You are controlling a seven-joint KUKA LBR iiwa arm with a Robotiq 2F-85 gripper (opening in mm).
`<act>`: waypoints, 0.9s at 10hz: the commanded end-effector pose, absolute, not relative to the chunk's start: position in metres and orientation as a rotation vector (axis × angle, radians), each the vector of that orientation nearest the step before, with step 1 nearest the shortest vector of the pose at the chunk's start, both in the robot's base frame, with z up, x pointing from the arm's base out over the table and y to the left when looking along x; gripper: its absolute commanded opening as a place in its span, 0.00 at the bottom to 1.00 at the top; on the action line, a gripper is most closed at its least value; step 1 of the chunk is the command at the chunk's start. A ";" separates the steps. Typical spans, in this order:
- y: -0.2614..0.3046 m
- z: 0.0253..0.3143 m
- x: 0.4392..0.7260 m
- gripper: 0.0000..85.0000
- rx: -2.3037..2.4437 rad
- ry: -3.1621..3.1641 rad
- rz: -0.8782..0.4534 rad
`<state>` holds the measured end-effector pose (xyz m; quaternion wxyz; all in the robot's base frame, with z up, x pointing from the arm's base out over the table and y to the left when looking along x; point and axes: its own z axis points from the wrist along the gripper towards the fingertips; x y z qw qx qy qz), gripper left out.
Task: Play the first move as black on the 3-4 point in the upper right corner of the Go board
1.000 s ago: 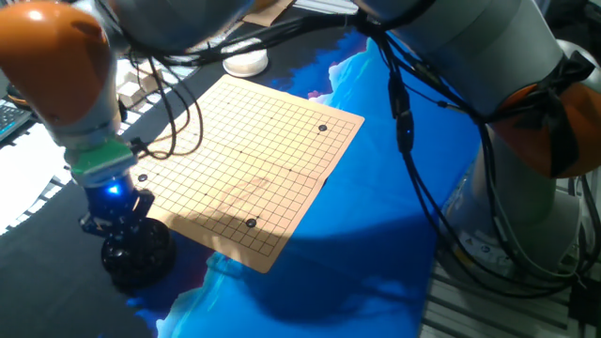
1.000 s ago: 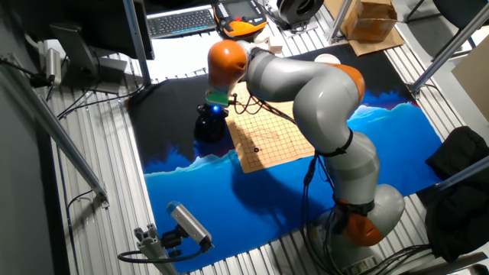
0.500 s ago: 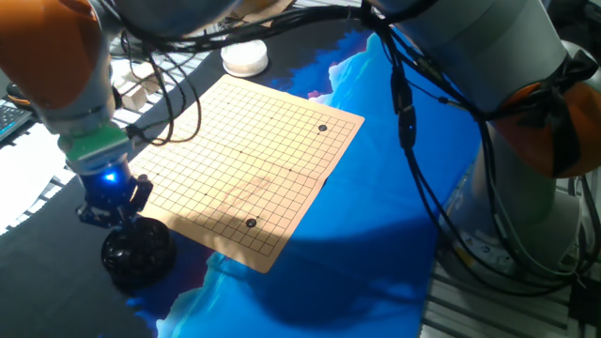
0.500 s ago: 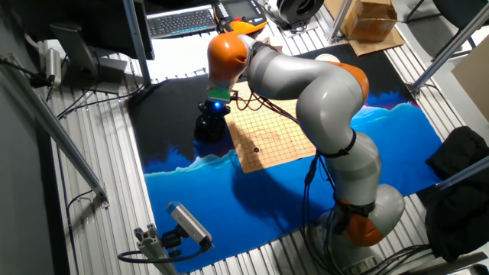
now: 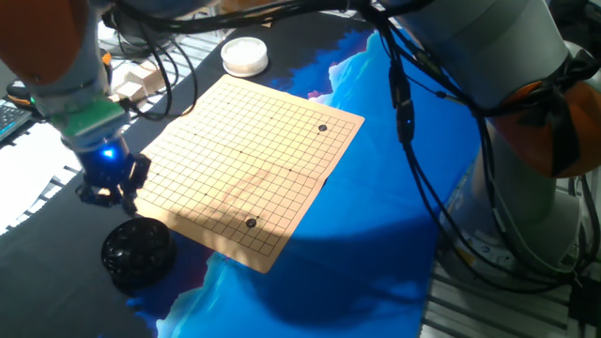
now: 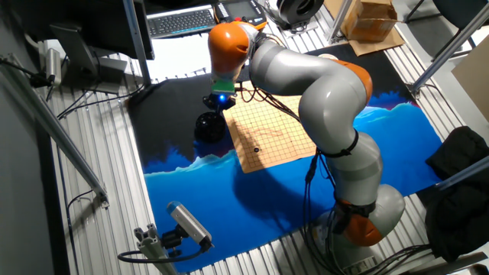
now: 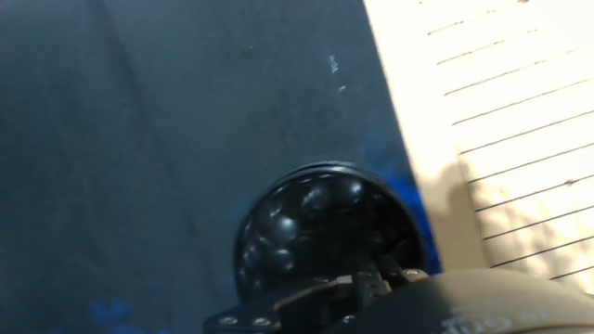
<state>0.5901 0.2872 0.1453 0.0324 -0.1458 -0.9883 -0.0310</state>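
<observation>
The Go board (image 5: pixel 254 160) lies on the blue and black cloth; it also shows in the other fixed view (image 6: pixel 271 134) and at the right of the hand view (image 7: pixel 501 139). Three black stones (image 5: pixel 322 128) (image 5: pixel 251 222) sit on it. A black bowl (image 5: pixel 137 252) of black stones (image 7: pixel 288 227) stands off the board's near left corner. My gripper (image 5: pixel 113 194) hangs a little above the bowl, beside the board's left edge. Its fingertips are dark and mostly cut off at the bottom of the hand view (image 7: pixel 367 278). No stone shows between them.
A white round container (image 5: pixel 244 54) stands beyond the board's far corner. Pale blocks (image 5: pixel 131 86) lie at the far left. The arm's cables (image 5: pixel 404 122) hang over the board's right side. A keyboard (image 6: pixel 179 21) and boxes lie at the back.
My gripper has risen out of the black bowl and shifted slightly toward the far side; the bowl now stands fully uncovered below it.
</observation>
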 end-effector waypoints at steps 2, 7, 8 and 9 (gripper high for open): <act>0.270 0.156 0.594 0.00 -0.413 -3.054 -0.070; 0.220 0.170 0.598 0.00 -0.265 -3.096 0.026; 0.215 0.170 0.597 0.00 -0.232 -3.101 0.025; 0.215 0.170 0.597 0.00 -0.239 -3.099 0.015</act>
